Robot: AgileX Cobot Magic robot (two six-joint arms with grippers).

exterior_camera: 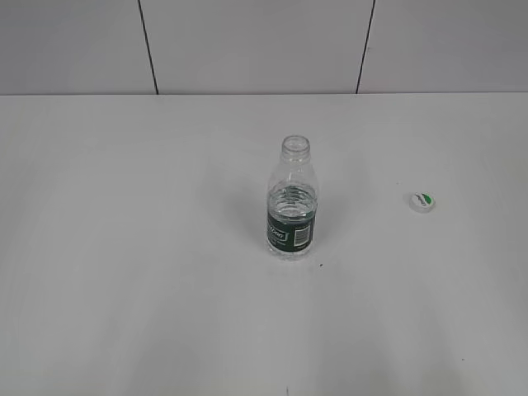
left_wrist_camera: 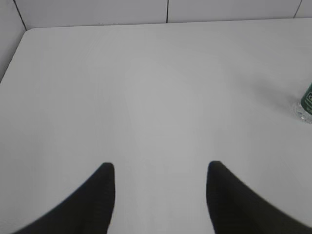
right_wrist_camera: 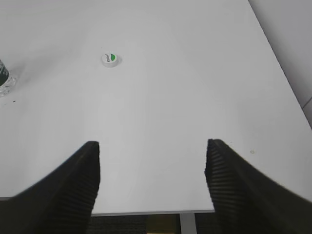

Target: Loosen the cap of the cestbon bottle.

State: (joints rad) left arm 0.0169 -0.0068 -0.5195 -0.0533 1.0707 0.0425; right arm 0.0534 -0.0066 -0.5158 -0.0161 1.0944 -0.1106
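The cestbon bottle (exterior_camera: 290,200) stands upright in the middle of the white table, its neck bare and open at the top. Its base shows at the right edge of the left wrist view (left_wrist_camera: 306,103) and at the left edge of the right wrist view (right_wrist_camera: 5,80). The cap (exterior_camera: 422,202) lies on the table to the bottle's right, green patch up; the right wrist view shows the cap (right_wrist_camera: 110,59) too. Neither gripper appears in the exterior view. My left gripper (left_wrist_camera: 160,168) is open and empty, well left of the bottle. My right gripper (right_wrist_camera: 152,146) is open and empty, hanging over the table's near edge.
The white table (exterior_camera: 124,272) reaches back to a tiled wall (exterior_camera: 247,41). Its near edge and a leg (right_wrist_camera: 187,223) show below the right gripper, and its right edge (right_wrist_camera: 278,63) runs close by. A small dark speck (exterior_camera: 321,265) lies near the bottle.
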